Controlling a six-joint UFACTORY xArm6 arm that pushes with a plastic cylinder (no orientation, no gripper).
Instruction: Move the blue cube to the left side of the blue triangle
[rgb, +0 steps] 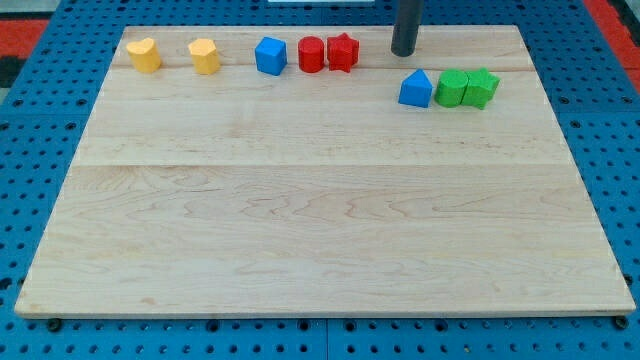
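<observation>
Pale wood counter (320, 230), every block crowded toward the view's top edge.

Pale boards run bare from the view's bottom edge up through the middle, leaving wide room there. Nearest of the blocks, at the view's right, the blue triangle (415, 89) sits just left of a green cylinder (451, 88) and a green star-like block (481, 88), those two touching. Open wood lies to the triangle's left. Farther up, one row runs along the top edge: two yellow blocks (144, 55) (204, 56) apart at the view's left, the blue cube (270, 55), then a red cylinder (311, 54) touching a red star (343, 51). My tip (403, 52), a plain rod with nothing that opens or closes, stands right of the red star, above the triangle, well apart from the blue cube.
</observation>
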